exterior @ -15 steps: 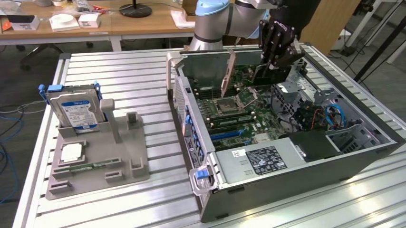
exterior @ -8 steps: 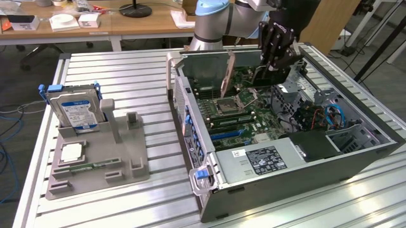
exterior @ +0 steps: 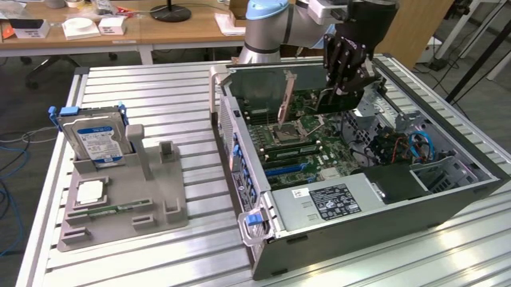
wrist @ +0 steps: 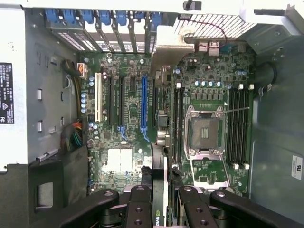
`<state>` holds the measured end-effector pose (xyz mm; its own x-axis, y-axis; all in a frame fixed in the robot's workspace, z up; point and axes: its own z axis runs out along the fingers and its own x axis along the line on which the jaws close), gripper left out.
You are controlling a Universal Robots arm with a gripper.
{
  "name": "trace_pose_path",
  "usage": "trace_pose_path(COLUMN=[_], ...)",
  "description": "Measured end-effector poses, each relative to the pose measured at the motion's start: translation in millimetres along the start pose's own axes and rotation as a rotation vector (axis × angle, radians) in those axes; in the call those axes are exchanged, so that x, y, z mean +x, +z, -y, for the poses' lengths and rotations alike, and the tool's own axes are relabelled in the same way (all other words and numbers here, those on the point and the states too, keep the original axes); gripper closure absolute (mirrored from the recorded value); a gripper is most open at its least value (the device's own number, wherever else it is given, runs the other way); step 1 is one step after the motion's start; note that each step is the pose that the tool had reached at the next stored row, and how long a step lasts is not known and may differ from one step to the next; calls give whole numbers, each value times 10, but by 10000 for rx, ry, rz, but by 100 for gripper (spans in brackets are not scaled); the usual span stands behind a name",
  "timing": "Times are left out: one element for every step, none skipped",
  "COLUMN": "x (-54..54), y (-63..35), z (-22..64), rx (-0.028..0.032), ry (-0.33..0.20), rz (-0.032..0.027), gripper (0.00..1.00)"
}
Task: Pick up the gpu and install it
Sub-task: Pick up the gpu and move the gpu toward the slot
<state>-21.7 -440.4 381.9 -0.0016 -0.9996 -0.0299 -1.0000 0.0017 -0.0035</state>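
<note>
My gripper hangs over the open computer case, shut on the gpu. In the wrist view the gpu shows edge-on between the black fingers of the gripper, with its grey metal bracket toward the case's slot openings. The card hovers above the motherboard, close beside the long blue slot, on the side toward the processor socket. I cannot tell whether its lower edge touches the board.
A grey holder on the exterior view's left carries a hard drive, a silver chip and a memory stick. Case walls, the power supply and cables crowd the motherboard.
</note>
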Motion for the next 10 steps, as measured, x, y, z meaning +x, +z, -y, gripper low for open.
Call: trace_pose_path(x=[0, 0, 0, 0, 0, 1, 1, 2, 2, 3], y=[2, 2, 2, 2, 8, 22, 38, 56, 76, 93], z=[1, 1, 1, 1, -3, -6, -9, -17, -25, -32], rx=[8, 8, 8, 8, 17, 36, 50, 60, 69, 72], ry=[-1, -1, -2, -2, 1, 8, 18, 37, 75, 141], rz=[-1, -1, -1, -1, -3, -4, -4, -6, -5, -6], gripper=[74, 74, 74, 74, 74, 74, 74, 74, 74, 74])
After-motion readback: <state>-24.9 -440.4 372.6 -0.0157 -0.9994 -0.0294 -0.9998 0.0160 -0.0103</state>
